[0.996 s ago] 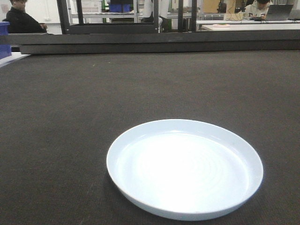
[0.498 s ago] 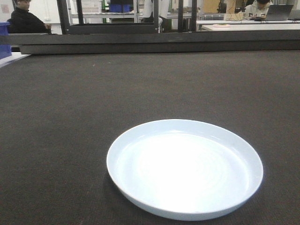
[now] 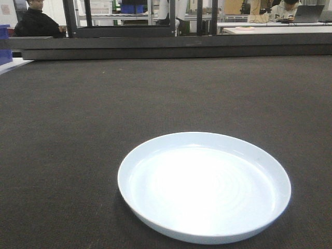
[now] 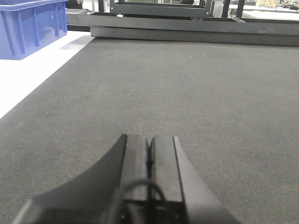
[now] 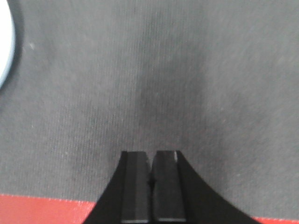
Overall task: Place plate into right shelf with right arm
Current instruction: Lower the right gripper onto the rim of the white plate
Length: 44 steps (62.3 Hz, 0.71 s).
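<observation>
Exterior front-facing view shows you the round, glossy pale bluish-white plate [image 3: 205,187] lying flat on the dark grey fabric mat [image 3: 78,129], not yet grasped. Your right gripper [image 5: 150,156] hovers nearby, jaws closed and empty; next, open it and reach for the rim.

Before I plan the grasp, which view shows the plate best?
Front view: the whole plate shows, rim to rim. Right wrist catches only a sliver at its frame's left edge; left wrist shows none.

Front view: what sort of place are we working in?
Probably a shared lab or workshop: a person at a laptop beyond the mat-covered table, dark metal racks behind it, and a blue storage bin.
</observation>
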Each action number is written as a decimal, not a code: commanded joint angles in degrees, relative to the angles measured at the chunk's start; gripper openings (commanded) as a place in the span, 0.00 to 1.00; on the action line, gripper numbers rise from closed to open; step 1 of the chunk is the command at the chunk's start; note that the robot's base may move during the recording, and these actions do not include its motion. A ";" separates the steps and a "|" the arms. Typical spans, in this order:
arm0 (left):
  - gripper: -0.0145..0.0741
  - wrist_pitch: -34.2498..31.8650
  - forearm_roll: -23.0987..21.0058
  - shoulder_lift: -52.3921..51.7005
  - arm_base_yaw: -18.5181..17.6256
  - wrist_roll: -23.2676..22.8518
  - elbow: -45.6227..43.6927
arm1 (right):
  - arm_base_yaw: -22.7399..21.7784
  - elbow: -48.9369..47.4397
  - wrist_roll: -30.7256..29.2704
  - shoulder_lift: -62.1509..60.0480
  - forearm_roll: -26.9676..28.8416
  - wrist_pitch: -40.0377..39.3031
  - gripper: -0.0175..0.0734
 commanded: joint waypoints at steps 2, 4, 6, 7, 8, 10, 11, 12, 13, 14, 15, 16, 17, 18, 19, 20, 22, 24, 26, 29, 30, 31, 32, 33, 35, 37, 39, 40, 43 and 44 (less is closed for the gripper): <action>0.02 -5.16 -0.47 -0.59 -0.11 -0.40 0.59 | -0.05 -4.57 0.15 6.48 0.98 0.34 0.25; 0.02 -5.16 -0.47 -0.59 -0.11 -0.40 0.59 | 0.00 -5.71 0.15 8.68 1.06 1.44 0.25; 0.02 -5.16 -0.47 -0.59 -0.11 -0.40 0.59 | 0.08 -7.03 0.29 10.93 1.44 2.15 0.25; 0.02 -5.16 -0.47 -0.59 -0.11 -0.40 0.59 | 0.13 -7.49 0.66 11.81 1.52 2.29 0.25; 0.02 -5.16 -0.47 -0.59 -0.11 -0.40 0.59 | 0.32 -8.13 1.13 13.10 1.59 2.51 0.25; 0.02 -5.16 -0.47 -0.59 -0.11 -0.40 0.59 | 0.75 -9.00 2.75 15.12 1.59 2.60 0.25; 0.02 -5.16 -0.47 -0.59 -0.11 -0.40 0.59 | 1.03 -9.42 3.54 15.89 1.59 2.60 0.25; 0.02 -5.16 -0.47 -0.59 -0.11 -0.40 0.59 | 1.36 -9.83 4.42 16.63 1.59 2.60 0.25; 0.02 -5.16 -0.47 -0.59 -0.11 -0.40 0.59 | 1.92 -10.43 5.68 17.71 1.54 2.45 0.25; 0.02 -5.16 -0.47 -0.59 -0.11 -0.40 0.59 | 2.35 -10.83 6.42 18.43 1.47 2.34 0.25; 0.02 -5.16 -0.47 -0.59 -0.11 -0.40 0.59 | 2.84 -11.40 7.01 19.14 1.35 2.19 0.26; 0.02 -5.16 -0.47 -0.59 -0.11 -0.40 0.59 | 3.35 -11.79 7.51 19.82 1.21 1.99 0.26; 0.02 -5.16 -0.47 -0.59 -0.11 -0.40 0.59 | 4.21 -12.33 8.08 20.85 0.94 1.79 0.27; 0.02 -5.16 -0.47 -0.59 -0.11 -0.40 0.59 | 5.13 -12.65 8.49 21.83 0.65 1.46 0.28; 0.02 -5.16 -0.47 -0.59 -0.11 -0.40 0.59 | 6.11 -13.11 8.92 22.73 0.36 1.01 0.29; 0.02 -5.16 -0.47 -0.59 -0.11 -0.40 0.59 | 7.11 -13.52 9.46 23.60 0.20 0.57 0.31; 0.02 -5.16 -0.47 -0.59 -0.11 -0.40 0.59 | 8.46 -14.03 10.34 24.72 0.03 -0.04 0.36; 0.02 -5.16 -0.47 -0.59 -0.11 -0.40 0.59 | 9.80 -14.63 11.18 25.79 0.03 -0.83 0.41; 0.02 -5.16 -0.47 -0.59 -0.11 -0.40 0.59 | 11.41 -15.18 12.35 27.00 0.03 -1.75 0.48; 0.02 -5.16 -0.47 -0.59 -0.11 -0.40 0.59 | 13.50 -15.80 13.94 28.59 0.03 -2.71 0.57; 0.02 -5.16 -0.47 -0.59 -0.11 -0.40 0.59 | 14.35 -16.15 14.64 29.00 0.03 -3.15 0.62; 0.02 -5.16 -0.47 -0.59 -0.11 -0.40 0.59 | 14.91 -16.38 15.12 29.67 0.03 -3.33 0.65; 0.02 -5.16 -0.47 -0.59 -0.11 -0.40 0.59 | 15.74 -16.72 15.66 30.07 0.03 -3.57 0.69; 0.02 -5.16 -0.47 -0.59 -0.11 -0.40 0.59 | 16.27 -16.96 15.93 30.49 0.03 -3.70 0.72; 0.02 -5.16 -0.47 -0.59 -0.11 -0.40 0.59 | 17.60 -17.61 16.36 31.46 0.08 -3.82 0.76; 0.02 -5.16 -0.47 -0.59 -0.11 -0.40 0.59 | 18.62 -18.16 16.38 32.39 0.38 -3.82 0.79; 0.02 -5.16 -0.47 -0.59 -0.11 -0.40 0.59 | 19.79 -18.96 16.38 33.32 0.81 -3.82 0.81; 0.02 -5.16 -0.47 -0.59 -0.11 -0.40 0.59 | 20.23 -19.45 16.38 33.65 1.00 -3.82 0.81; 0.02 -5.16 -0.47 -0.59 -0.11 -0.40 0.59 | 21.60 -20.63 16.38 34.87 1.57 -3.95 0.81; 0.02 -5.16 -0.47 -0.59 -0.11 -0.40 0.59 | 22.10 -20.96 16.38 35.25 1.65 -4.01 0.81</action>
